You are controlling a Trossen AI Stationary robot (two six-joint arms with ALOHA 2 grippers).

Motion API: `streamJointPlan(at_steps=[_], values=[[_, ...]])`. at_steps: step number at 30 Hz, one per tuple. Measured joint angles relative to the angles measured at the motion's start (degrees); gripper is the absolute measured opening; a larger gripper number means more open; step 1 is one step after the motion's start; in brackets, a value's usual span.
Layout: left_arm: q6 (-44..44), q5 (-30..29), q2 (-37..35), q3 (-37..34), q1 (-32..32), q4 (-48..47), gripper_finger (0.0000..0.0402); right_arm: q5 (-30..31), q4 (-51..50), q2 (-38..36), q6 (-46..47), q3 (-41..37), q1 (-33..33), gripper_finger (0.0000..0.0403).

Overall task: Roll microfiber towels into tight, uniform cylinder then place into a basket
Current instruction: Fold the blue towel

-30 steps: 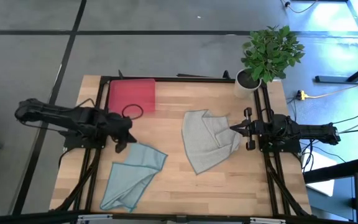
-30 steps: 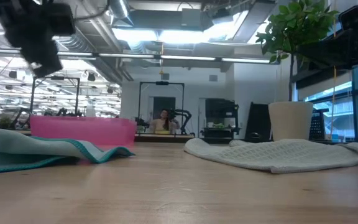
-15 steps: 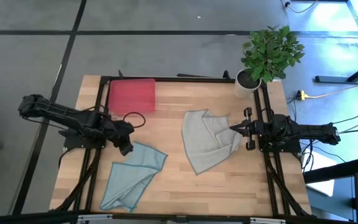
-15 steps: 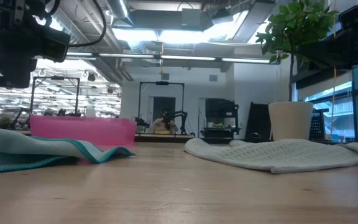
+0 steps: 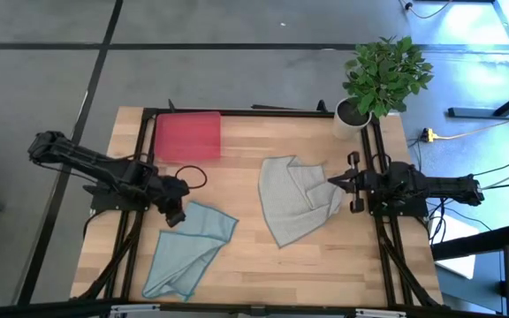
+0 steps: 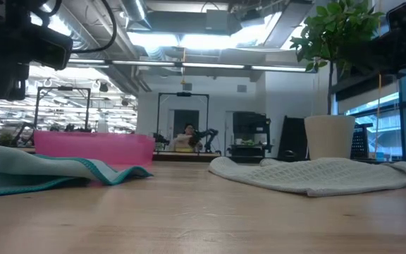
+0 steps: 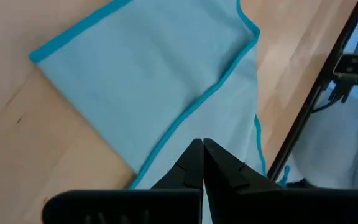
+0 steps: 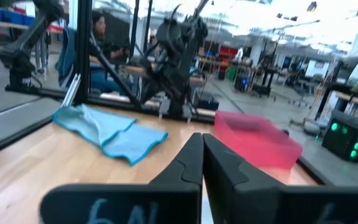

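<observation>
Towels lie unrolled on your wooden table [image 5: 237,256], the blue-teal towel [image 5: 186,251] folded front-left and the grey towel [image 5: 297,200] rumpled mid-right, while your left gripper [image 5: 174,216] hovers pressed together, empty, above the blue towel's corner, your right gripper [image 5: 331,181] pressed together high above the grey towel's edge, red basket [image 5: 187,135] and potted plant [image 5: 380,81] behind.

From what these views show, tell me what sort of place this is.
Probably a robotics lab in an open industrial hall: a wooden table inside a black frame, exposed ceiling ducts, and rows of workbenches behind.

Wooden table [image 5: 246,256], two towels [image 5: 188,247], red tray [image 5: 186,134], plant pot [image 5: 352,115]
</observation>
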Motion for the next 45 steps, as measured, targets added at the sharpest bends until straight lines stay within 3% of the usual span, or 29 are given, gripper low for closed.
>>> streamJointPlan(at_steps=[5, 12, 17, 26, 37, 45], values=[[2.3, -1.3, 0.0, 1.1, -2.4, -0.8, 0.0, 0.0, -0.1, 0.6, -0.9, 2.7, 0.0, 0.0005], [8.6, -10.3, 0.0, 8.3, -6.0, -6.6, 0.0, 2.9, -4.2, 7.1, -0.9, 10.2, 0.0, 0.0003], [9.6, -12.1, 0.8, 12.1, -7.3, -8.7, 0.0, 3.0, -7.1, 18.2, 0.6, 16.3, 0.0, 0.0002], [9.1, -11.9, 3.0, 12.3, -8.3, -8.9, 0.0, 3.0, -12.2, 40.9, 0.6, 30.3, 0.0, 0.0002], [-1.5, -12.6, 3.4, 12.3, -8.3, -10.1, 0.0005, 3.0, -12.9, 53.4, -1.0, 40.2, 0.0, 0.0006], [-10.4, -12.6, 3.4, 12.3, -8.3, -16.4, 0.007, 3.0, -12.8, 54.4, -1.0, 40.8, 0.0, 0.0007]])
